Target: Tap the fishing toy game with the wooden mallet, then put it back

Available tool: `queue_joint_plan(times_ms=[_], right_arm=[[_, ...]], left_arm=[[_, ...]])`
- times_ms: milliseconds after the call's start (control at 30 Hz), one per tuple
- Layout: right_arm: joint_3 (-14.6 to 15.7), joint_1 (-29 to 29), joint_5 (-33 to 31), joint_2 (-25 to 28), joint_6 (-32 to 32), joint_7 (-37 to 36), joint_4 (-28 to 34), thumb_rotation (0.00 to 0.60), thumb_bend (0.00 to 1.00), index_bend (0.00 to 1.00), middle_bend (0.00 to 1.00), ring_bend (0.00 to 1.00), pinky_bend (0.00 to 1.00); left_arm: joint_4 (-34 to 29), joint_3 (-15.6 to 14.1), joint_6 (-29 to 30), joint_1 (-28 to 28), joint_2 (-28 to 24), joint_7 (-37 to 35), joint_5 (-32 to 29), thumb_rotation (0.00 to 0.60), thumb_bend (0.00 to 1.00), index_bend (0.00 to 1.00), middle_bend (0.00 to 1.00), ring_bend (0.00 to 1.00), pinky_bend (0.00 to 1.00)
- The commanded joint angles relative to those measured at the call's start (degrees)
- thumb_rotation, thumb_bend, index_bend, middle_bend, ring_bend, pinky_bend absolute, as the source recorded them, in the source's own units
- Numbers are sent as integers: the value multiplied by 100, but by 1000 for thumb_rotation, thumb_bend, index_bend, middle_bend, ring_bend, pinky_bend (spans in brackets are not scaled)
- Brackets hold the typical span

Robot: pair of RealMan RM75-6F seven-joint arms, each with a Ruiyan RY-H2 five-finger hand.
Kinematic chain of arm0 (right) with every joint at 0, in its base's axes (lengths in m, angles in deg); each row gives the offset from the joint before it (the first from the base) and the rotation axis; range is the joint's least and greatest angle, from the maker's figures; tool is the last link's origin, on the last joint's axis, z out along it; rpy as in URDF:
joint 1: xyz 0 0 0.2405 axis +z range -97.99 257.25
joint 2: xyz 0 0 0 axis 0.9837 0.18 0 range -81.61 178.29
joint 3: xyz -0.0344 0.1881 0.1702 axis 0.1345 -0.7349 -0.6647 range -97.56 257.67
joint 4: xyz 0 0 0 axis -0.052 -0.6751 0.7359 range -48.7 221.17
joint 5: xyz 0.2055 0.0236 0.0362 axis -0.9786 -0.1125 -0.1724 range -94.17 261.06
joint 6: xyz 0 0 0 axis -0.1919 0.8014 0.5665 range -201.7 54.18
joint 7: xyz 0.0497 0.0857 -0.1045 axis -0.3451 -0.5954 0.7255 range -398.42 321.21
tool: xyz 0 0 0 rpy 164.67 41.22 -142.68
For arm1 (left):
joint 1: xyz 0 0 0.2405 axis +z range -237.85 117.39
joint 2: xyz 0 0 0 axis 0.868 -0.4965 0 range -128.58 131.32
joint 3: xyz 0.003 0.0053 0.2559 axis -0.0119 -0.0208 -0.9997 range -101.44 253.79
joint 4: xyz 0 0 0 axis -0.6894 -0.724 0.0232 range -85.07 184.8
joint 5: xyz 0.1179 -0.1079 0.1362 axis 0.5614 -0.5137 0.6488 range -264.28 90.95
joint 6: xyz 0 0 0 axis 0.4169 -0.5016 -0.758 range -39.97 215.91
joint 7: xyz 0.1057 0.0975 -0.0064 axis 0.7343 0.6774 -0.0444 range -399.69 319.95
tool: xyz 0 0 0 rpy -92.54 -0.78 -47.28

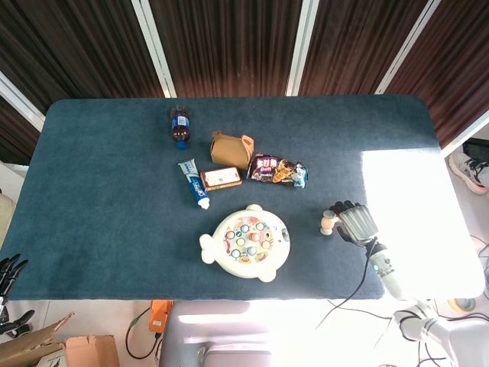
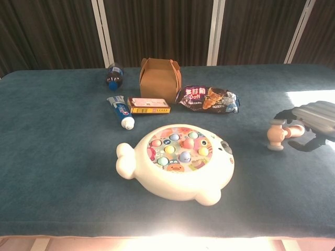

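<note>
The mallet point(image 2: 277, 135) lies on the blue table point(image 1: 99, 176), well to the right of the fishing toy point(image 1: 246, 242), with its pale wooden head pointing toward the toy. The right hand point(image 2: 314, 125) is over its handle; in the chest view the fingers point(image 2: 293, 116) arch above the handle and the thumb curls below it, with a gap showing, so it cannot be told whether they grip it or have let go. The head view point(image 1: 356, 224) shows the same hand from above, fingers bent over the mallet point(image 1: 329, 222).

The fishing toy point(image 2: 176, 161) is a cream fish-shaped game with coloured fish in a round centre, near the front edge of the table.

Behind it stand a brown cardboard box point(image 2: 160, 78) with a carry handle, a dark snack packet point(image 2: 208, 99) with Chinese writing and a pictured ice-cream cone, a small flat orange carton point(image 2: 148, 105) whose print is too small to read, a blue and white toothpaste tube point(image 2: 121, 112) and a dark cola bottle point(image 2: 113, 76) with a blue label, lying down.

The left hand point(image 1: 9, 275) hangs off the table's front left corner, fingers apart, holding nothing
</note>
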Motion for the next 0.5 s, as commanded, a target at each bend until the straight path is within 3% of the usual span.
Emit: queue_joint_plan(times_ms=[33,500], right_arm=[[21,-21,24,17,19,9,13,600,339,347,293,258,489],[151,-238,188,184,317,-44,110,600,338,363,293,258,489]], left_arm=[[-4,1,9,1,-3,5,3,600,139,0,0,0,69],[-12,-1,13,0,-8,9,9,600,139,0,0,0,69]])
